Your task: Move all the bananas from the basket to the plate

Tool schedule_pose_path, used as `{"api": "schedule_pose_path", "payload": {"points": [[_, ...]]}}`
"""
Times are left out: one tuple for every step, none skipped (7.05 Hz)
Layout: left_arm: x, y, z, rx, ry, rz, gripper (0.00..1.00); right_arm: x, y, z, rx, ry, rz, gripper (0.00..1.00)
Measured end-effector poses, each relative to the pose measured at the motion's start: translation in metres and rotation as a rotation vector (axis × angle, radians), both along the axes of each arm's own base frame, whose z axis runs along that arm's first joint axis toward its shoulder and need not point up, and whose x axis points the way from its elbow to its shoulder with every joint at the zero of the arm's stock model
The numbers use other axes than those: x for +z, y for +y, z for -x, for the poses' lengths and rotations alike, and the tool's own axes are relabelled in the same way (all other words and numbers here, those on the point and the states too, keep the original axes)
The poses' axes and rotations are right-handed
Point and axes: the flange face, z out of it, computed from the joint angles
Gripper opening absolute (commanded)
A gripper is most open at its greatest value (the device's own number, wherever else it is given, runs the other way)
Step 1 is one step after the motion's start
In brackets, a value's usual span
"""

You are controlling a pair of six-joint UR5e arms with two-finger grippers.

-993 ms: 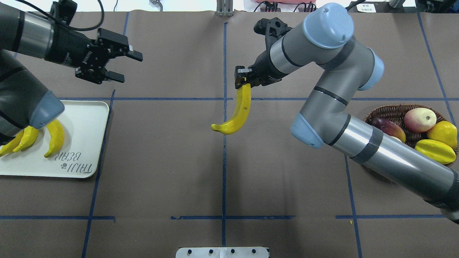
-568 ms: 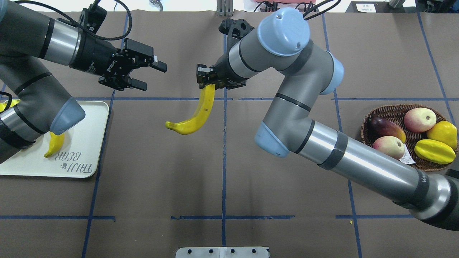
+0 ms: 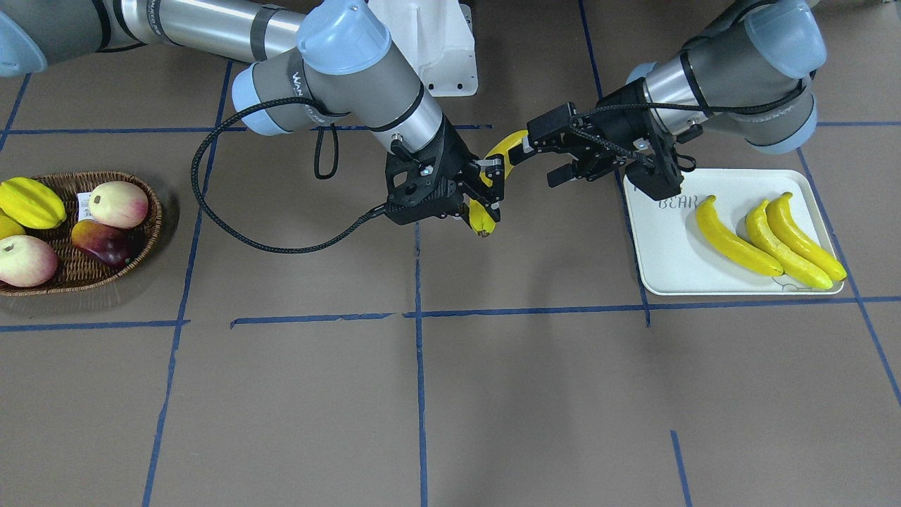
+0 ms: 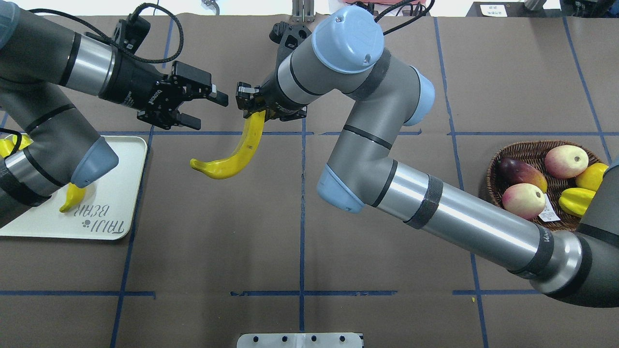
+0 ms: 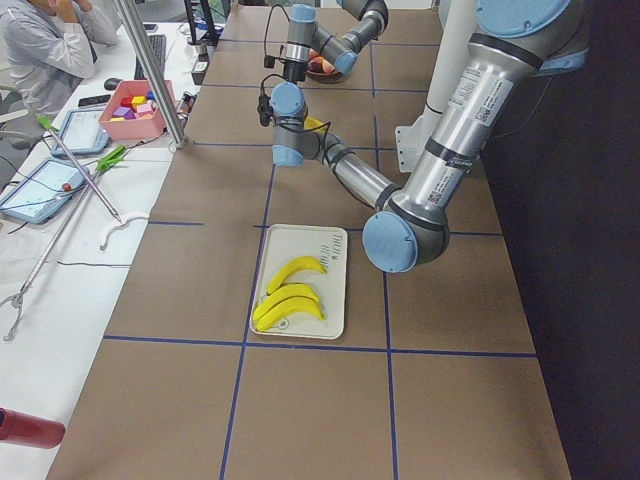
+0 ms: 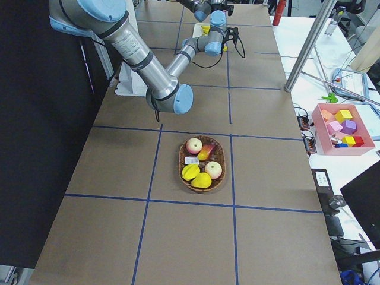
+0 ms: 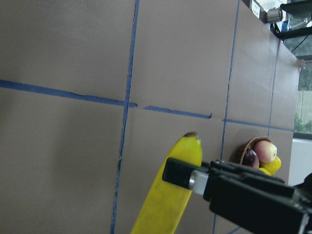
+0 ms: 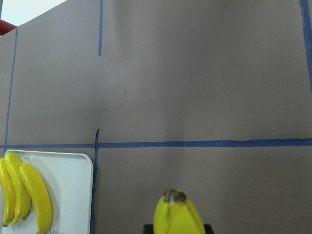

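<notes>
My right gripper [image 4: 250,107] is shut on the stem end of a yellow banana [image 4: 242,154], which hangs above the table left of centre. The same banana [image 7: 168,200] fills the lower part of the left wrist view. My left gripper [image 4: 208,110] is open just left of the held end, with nothing between its fingers. In the front view my left gripper [image 3: 554,153] almost meets my right gripper [image 3: 486,191]. Three bananas [image 3: 771,243] lie side by side on the white plate [image 3: 662,246]. The wicker basket [image 4: 529,149] at the right shows no banana.
Two peaches [image 4: 566,162], a dark reddish fruit [image 4: 520,173] and yellow-green starfruit [image 4: 578,200] lie in the basket. My left arm's elbow [image 4: 92,162] hangs over the plate [image 4: 123,164]. Blue tape lines cross the brown table. A white robot base [image 3: 429,42] stands at the robot's side.
My right arm has carried the banana leftward from the table's centre line. My left gripper has moved right toward it, still open, and my left elbow now covers more of the plate.
</notes>
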Motion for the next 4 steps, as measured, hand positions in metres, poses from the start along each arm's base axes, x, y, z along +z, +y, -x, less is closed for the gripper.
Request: {"api": "schedule_pose_path", "payload": {"points": [[0.005,0.006,-0.001,0.04,-0.003,-0.056,0.98,-0.001,0.0,0.0,0.0,-0.001,-0.002,0.0],[0.005,0.011,-0.002,0.065,0.0,-0.091,0.96,-0.001,0.0,-0.001,0.0,-0.002,-0.003,0.0],[0.002,0.017,-0.01,0.086,0.005,-0.109,0.93,-0.002,0.001,-0.001,0.0,-0.004,-0.003,0.01],[0.0,0.024,-0.021,0.107,0.007,-0.115,0.89,-0.003,0.002,-0.002,0.0,-0.007,-0.003,0.01]]}}
